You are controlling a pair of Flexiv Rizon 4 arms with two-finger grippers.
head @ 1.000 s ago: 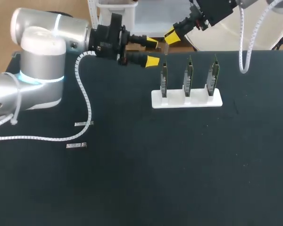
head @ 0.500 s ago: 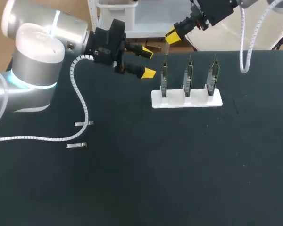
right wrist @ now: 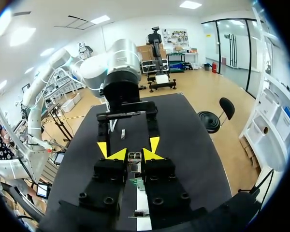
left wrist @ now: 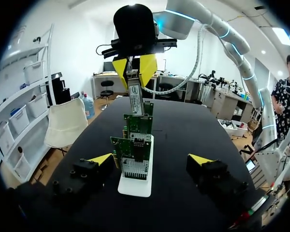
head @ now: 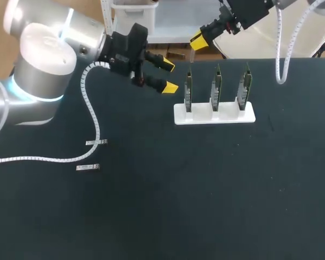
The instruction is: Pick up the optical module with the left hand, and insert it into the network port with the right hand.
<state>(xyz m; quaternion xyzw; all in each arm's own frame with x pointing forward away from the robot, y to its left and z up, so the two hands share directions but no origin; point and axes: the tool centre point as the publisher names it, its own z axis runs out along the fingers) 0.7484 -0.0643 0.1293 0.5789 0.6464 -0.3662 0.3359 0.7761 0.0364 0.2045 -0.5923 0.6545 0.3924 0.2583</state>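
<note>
My right gripper (head: 196,42) hangs above the back of the table, shut on a small silver optical module (head: 190,57) that points down over the leftmost of three green network cards (head: 188,93) in a white stand (head: 249,116). In the right wrist view the module (right wrist: 134,157) sits pinched between the fingers of the right gripper (right wrist: 134,154). My left gripper (head: 169,76) is open and empty, to the left of the stand. The left wrist view faces the cards (left wrist: 134,145) end-on, with the held module (left wrist: 135,99) above them and the left gripper (left wrist: 150,160) wide apart.
Two spare modules (head: 96,142) (head: 88,167) lie on the black table at the left, near the left arm's white coiled cable (head: 95,116). The right arm's cable (head: 279,54) hangs at the back right.
My left gripper, still open, has drawn back from the right gripper, shifting slightly left and towards the table's front. The right gripper and its module have stayed put.
</note>
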